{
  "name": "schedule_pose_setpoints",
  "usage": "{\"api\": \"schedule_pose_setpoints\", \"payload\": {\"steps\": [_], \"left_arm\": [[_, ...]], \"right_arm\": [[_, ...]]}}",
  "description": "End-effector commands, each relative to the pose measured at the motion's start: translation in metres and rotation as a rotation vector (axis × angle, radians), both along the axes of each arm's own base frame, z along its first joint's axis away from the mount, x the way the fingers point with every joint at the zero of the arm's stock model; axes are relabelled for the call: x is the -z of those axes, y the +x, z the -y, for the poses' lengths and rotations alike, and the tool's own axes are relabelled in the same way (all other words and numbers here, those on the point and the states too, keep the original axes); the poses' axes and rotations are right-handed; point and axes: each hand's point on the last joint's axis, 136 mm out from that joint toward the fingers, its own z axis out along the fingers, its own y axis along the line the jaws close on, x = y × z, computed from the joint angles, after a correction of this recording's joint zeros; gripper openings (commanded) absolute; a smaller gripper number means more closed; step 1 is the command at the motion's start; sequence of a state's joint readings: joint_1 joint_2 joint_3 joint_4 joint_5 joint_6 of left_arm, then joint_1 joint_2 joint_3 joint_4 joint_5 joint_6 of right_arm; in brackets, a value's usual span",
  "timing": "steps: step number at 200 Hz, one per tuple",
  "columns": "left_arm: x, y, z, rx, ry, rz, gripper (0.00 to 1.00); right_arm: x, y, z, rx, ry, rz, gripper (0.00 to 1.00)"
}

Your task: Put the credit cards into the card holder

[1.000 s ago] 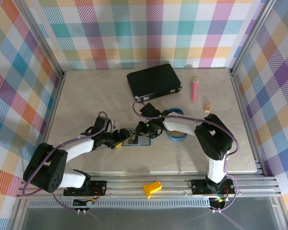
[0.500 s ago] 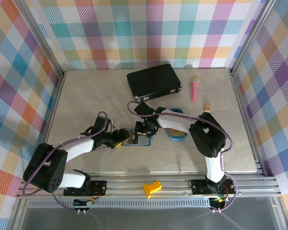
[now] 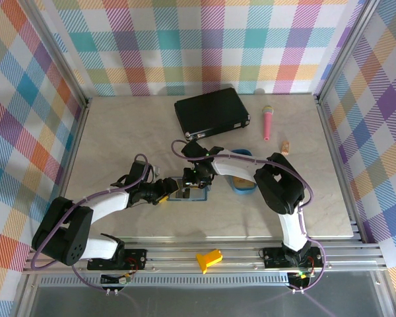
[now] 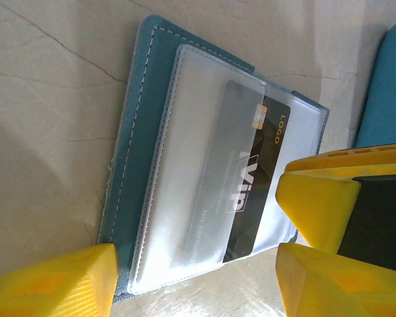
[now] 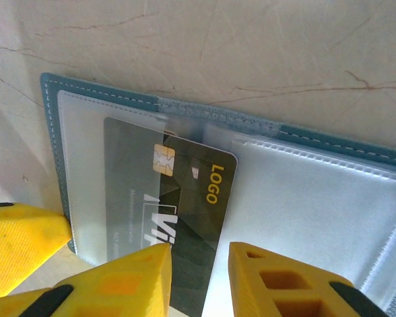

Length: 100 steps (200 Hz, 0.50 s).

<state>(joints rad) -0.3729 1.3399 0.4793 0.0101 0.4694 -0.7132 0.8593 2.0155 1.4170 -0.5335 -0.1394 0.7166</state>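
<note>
The teal card holder lies open on the table, its clear pockets up. A black card with gold "LOGO" and "VIP" lettering sits about halfway inside one clear pocket, lying flat. My right gripper hovers over the card's exposed half, open by a narrow gap with the card's face showing between its fingers. My left gripper is wide open, straddling the holder's near edge. Its left finger stands at the holder's corner.
A blue oval tray sits just right of the holder, partly under the right arm, with something orange in it. A large black case, a pink stick and a small tan piece lie farther back.
The right gripper and forearm have shifted a little left over the holder. The left arm and the holder have stayed put.
</note>
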Motion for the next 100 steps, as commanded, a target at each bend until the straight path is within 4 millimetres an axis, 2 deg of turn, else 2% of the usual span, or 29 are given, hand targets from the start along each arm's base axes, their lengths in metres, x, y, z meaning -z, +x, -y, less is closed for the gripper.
{"api": "schedule_pose_setpoints", "payload": {"steps": [1,100], "left_arm": [[-0.002,-0.001,0.003,0.013,-0.012,0.016,0.64],[-0.001,-0.002,0.004,0.016,-0.014,0.012,0.64]], "right_arm": [[-0.002,-0.004,-0.007,-0.036,0.003,-0.014,0.29],[0.000,-0.005,-0.019,-0.057,0.029,-0.035,0.29]]}}
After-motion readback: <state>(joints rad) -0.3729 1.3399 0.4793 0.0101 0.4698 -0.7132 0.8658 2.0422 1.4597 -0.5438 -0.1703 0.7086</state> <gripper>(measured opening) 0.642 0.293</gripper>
